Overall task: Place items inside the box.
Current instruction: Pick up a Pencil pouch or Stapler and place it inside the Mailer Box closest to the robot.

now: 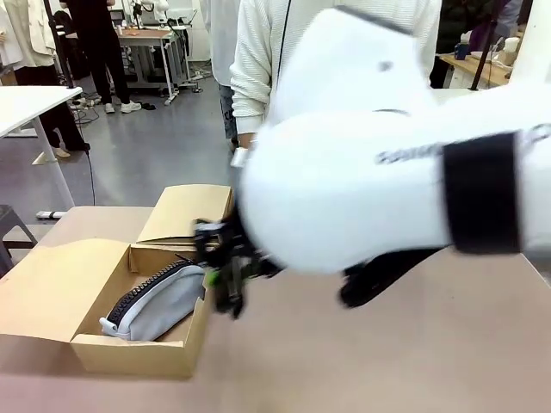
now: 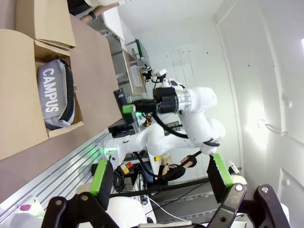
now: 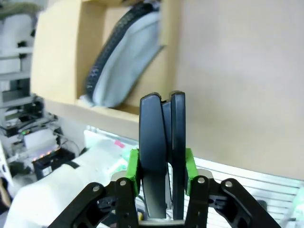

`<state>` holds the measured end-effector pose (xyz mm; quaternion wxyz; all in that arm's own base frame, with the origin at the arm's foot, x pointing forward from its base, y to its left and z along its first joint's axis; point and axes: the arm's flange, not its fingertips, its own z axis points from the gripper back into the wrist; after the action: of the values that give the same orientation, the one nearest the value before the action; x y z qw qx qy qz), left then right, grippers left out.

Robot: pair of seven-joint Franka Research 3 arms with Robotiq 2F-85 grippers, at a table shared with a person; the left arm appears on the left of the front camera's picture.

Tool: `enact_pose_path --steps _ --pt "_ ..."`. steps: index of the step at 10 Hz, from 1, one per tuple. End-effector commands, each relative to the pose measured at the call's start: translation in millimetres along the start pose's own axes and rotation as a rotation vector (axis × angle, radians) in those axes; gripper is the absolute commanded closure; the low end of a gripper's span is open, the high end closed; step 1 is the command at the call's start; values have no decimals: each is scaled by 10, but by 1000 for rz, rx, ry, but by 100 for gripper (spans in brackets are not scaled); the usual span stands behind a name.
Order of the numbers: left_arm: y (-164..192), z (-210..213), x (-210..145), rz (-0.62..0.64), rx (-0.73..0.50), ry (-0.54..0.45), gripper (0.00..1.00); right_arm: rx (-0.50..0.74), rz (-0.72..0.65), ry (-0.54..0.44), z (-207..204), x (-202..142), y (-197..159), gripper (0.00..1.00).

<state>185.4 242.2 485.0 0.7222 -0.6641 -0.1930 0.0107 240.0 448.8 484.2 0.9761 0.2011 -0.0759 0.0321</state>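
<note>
Holding one stapler, right hand beside one box.

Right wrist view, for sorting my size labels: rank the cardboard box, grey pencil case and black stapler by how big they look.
1. cardboard box, largest.
2-3. black stapler and grey pencil case look about alike. The stapler sits nearest the camera, so I won't rank them.

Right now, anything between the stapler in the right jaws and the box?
Nothing visible. The stapler hangs just beside the box's right wall, and the lids are open. But the grey pencil case already fills most of the near compartment, so free space there looks tight. The far compartment's inside is mostly hidden.
</note>
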Motion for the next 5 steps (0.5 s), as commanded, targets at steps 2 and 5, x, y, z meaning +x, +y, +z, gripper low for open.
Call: enact_pose_path --steps 2,5 --pt "-31 -3 1 -19 -16 -6 0 -58 70 -113 -666 7 873 58" --pt "-31 -3 1 -19 -16 -6 0 4 53 -23 -452 -192 539 58"
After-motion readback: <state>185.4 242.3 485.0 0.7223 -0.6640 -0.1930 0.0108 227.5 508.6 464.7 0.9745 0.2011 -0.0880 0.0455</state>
